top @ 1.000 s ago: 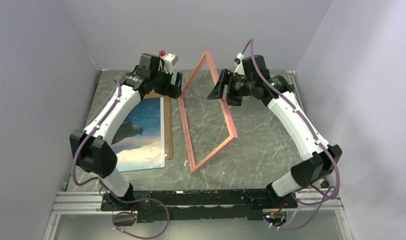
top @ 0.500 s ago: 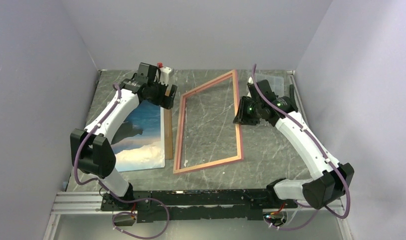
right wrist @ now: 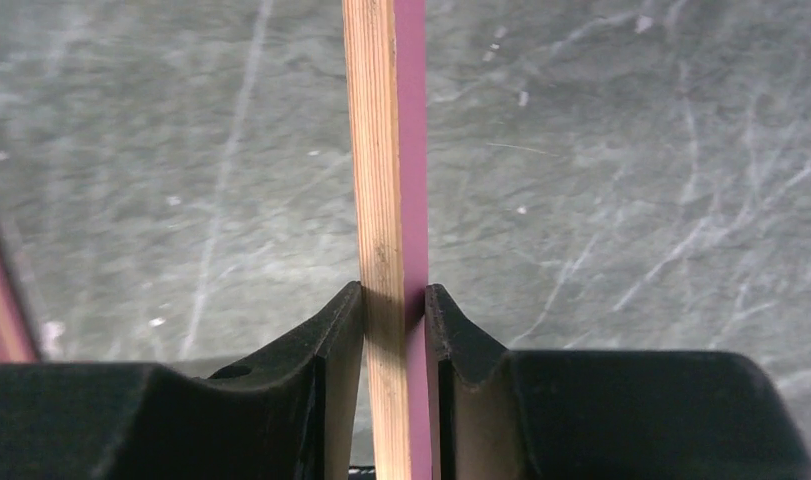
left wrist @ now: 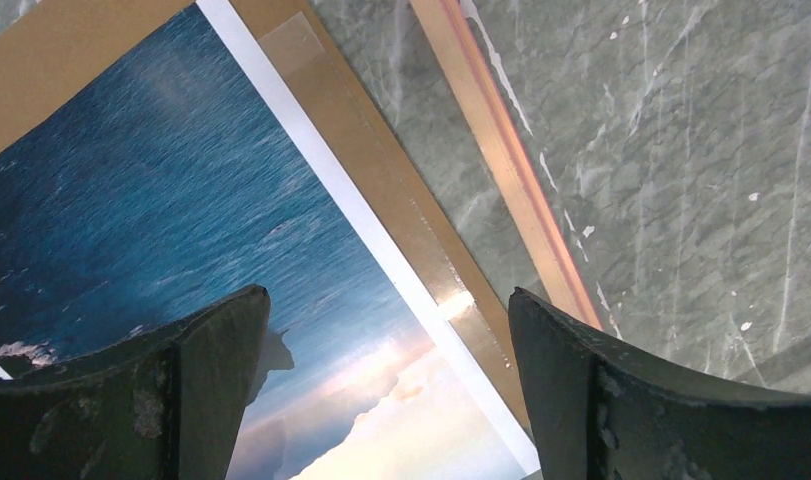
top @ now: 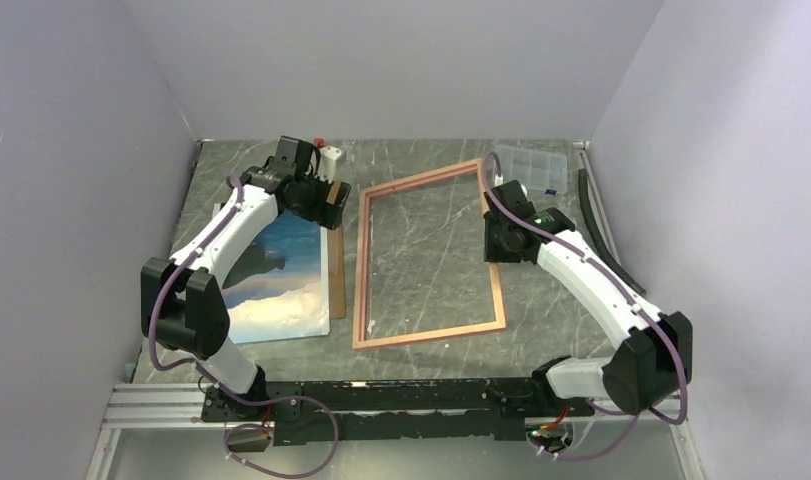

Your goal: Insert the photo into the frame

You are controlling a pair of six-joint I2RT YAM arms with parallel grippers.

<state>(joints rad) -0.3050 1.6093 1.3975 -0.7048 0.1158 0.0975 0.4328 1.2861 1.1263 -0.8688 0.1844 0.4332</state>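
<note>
The frame (top: 431,333) is tilted over the table's middle, its right side held up, tan side up. My right gripper (top: 499,240) is shut on its right rail. In the right wrist view that rail (right wrist: 386,150) runs between my jaws, wood face against one pad and pink face against the other, right gripper (right wrist: 394,295). The photo (top: 281,270), blue sea and pale clouds, lies face up at the left. My left gripper (top: 331,205) hovers open over its far right edge. In the left wrist view the photo (left wrist: 181,220) shows under the left gripper (left wrist: 391,300), which holds nothing.
A brown backing board (left wrist: 381,200) lies under the photo, jutting out at its right beside the frame's left rail (left wrist: 511,170). A clear plastic box (top: 529,168) sits at the back right, and a black strip (top: 596,215) runs along the right wall.
The frame has gone from steeply tilted to less tilted, its right side still raised. My right gripper closed on its right rail and came down with it. My left gripper drew back left over the photo.
</note>
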